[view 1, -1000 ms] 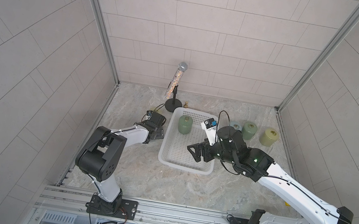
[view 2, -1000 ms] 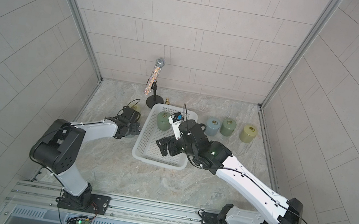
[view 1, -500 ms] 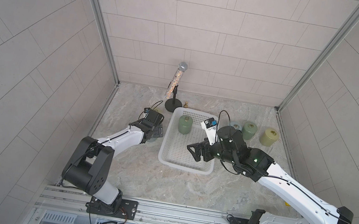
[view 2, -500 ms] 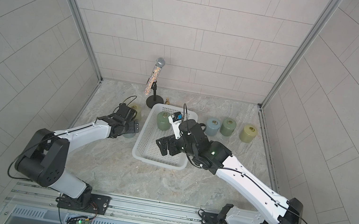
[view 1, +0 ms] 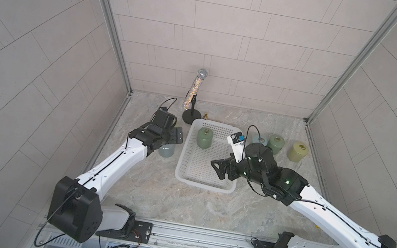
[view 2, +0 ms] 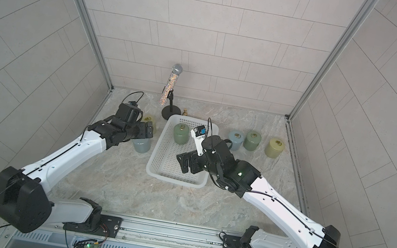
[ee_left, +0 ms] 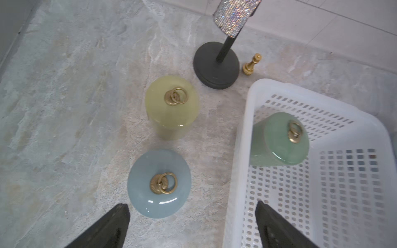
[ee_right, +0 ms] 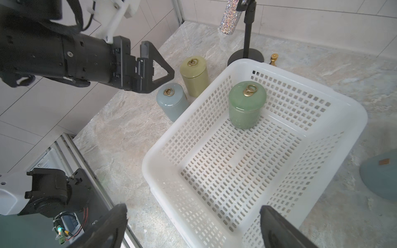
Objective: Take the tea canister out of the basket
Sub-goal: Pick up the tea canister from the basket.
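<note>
- The green tea canister stood upright in the upper-left corner of the basket, just below frame centre in both top views.
- The right gripper hung over the basket's right side, jaws wide and empty.
- The left gripper was likewise wide and empty, above a blue canister left of the basket.

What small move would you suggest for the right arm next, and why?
Probably ease the right gripper forward and down toward the green canister: its jaws stand open and empty over the near end of the basket, while that canister, the only one inside, stands upright in a far corner.
</note>
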`<state>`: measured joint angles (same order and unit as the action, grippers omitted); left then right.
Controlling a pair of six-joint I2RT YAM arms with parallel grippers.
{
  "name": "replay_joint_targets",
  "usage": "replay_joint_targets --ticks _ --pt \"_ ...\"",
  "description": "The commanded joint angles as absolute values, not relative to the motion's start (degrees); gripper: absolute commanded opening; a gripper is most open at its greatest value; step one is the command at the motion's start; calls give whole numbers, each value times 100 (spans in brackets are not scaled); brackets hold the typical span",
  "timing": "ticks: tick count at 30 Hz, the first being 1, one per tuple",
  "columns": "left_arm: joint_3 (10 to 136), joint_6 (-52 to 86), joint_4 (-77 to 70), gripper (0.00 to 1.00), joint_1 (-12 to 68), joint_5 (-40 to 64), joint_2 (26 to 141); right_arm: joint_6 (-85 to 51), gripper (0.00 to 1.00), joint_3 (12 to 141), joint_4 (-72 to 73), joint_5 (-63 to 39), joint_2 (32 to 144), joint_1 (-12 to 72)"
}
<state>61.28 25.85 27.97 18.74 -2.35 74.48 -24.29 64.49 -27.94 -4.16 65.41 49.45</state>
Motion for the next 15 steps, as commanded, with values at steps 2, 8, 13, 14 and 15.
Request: replay_joint_targets --ticks 2,8,13,14,15 --pt "6562 2578 2904 100 2326 126 7687 -2557 100 6261 -2769 -41 6215 4890" --pt "6714 2795 2328 100 3128 -236 8263 -2616 100 6135 -2912 4 5971 4768" --pt "6749 3003 1785 100 3375 -223 8810 -2621 100 6084 -3045 82 5809 4729" --pt "6802 3022 1751 100 3406 -269 8929 -2630 100 6081 -3075 95 5778 4723" --pt "6844 3032 1721 100 3416 -294 9037 -2637 100 6075 -3087 102 5759 4721"
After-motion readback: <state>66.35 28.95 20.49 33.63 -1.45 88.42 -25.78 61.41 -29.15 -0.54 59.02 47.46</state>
